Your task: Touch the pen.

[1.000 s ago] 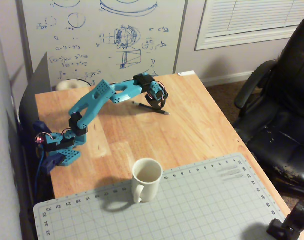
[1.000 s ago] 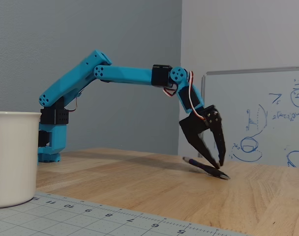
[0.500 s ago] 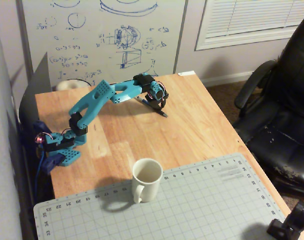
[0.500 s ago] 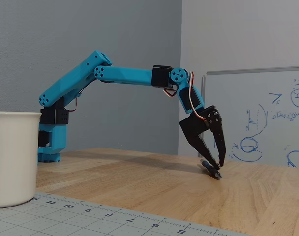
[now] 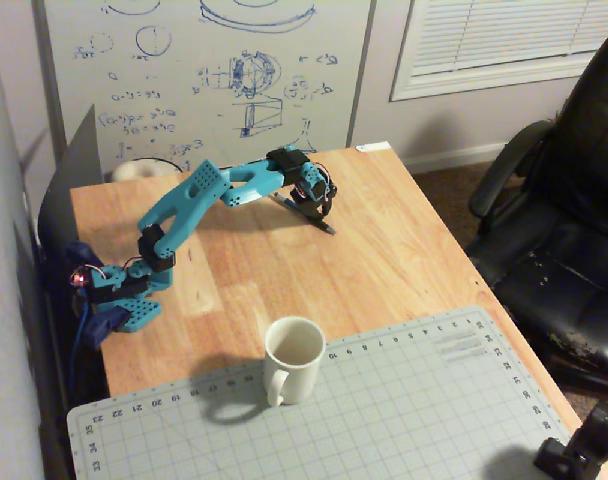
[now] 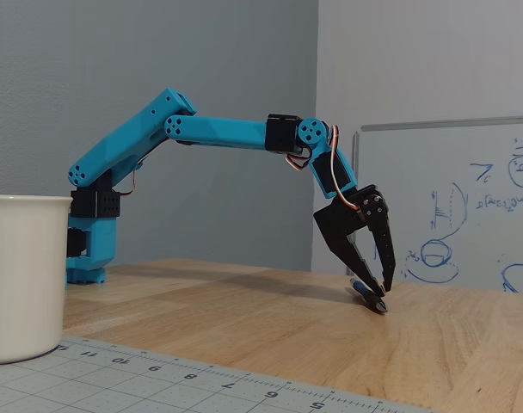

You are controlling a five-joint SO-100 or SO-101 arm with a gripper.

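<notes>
We count one turquoise plastic robot arm [image 5: 184, 215], one thin dark pen with a bluish barrel [image 5: 306, 214], one white ceramic mug [image 5: 292, 358] and one grey gridded cutting mat [image 5: 404, 410], all on one light wooden tabletop [image 5: 404, 250]. The pen lies flat on the tabletop towards its far side in the high fixed view, well apart from the mug. The arm reaches out and down over it. In the low fixed view, the black jaws [image 6: 382, 297] point downward with their tips close together at the pen [image 6: 367, 298]; they are shut and do not clamp it. The mug stands upright at the mat's edge, and its interior shows nothing inside. One black office chair [image 5: 564, 200] stands beside the tabletop.
</notes>
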